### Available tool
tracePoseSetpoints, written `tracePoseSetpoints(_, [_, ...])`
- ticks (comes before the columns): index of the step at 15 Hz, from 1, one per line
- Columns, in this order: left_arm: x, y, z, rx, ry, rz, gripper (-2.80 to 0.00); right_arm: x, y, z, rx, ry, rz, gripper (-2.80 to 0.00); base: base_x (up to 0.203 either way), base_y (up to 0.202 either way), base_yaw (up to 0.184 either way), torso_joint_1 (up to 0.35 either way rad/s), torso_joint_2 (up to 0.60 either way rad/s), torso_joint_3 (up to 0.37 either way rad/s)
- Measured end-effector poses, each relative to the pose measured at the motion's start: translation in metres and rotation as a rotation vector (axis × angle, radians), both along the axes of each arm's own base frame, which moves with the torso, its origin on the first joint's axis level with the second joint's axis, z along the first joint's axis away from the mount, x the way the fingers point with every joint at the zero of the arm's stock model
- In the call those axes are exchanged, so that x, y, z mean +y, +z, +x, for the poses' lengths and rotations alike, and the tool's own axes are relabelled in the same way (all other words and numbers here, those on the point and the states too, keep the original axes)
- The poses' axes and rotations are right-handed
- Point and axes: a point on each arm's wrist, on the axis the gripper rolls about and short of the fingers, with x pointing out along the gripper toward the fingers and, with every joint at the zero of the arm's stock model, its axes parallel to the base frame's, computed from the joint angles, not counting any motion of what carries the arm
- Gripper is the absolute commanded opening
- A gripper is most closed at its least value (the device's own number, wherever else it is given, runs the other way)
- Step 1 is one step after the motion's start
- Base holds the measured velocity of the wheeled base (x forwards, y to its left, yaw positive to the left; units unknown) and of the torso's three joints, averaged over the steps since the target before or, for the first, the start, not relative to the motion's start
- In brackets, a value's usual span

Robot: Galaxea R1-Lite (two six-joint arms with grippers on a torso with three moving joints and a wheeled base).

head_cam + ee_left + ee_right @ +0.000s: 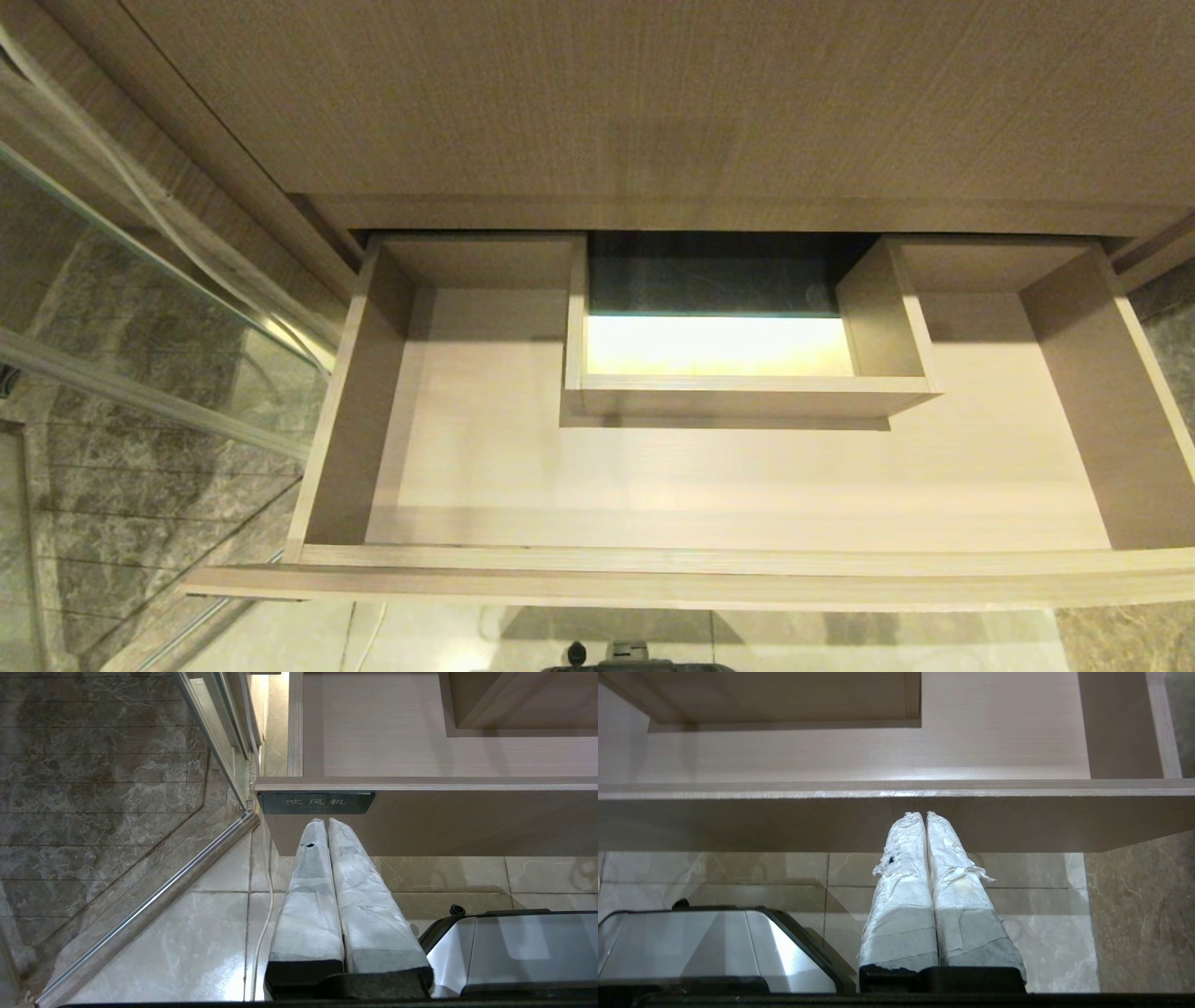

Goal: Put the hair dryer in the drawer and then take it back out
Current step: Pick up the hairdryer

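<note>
While the wide light wood-grain drawer [709, 485] stands pulled open, my right claw [923, 815] hangs just before its flat front panel, white-wrapped fingers [906, 868] pressed together, gripping nothing. My left claw [325, 822] is likewise closed and empty, just beneath the small dark label [316, 802]. No hair dryer is visible.

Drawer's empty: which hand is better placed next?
Left, tentatively: a white cord hangs beside the left hand. Both it and the right hand sit shut at the drawer front; hair dryer unseen.
</note>
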Motion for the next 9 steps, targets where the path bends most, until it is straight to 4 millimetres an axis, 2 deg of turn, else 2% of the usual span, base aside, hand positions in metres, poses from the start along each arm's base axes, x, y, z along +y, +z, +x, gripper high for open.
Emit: tracePoseSetpoints(9, [0.0000,-0.0002,0.0000,0.002,0.001,0.001,-2.80,0.0000,0.0001,-0.0001,-0.006,-0.001,0.003,-2.80,0.000,0.000,0.000,0.000,0.00,0.000])
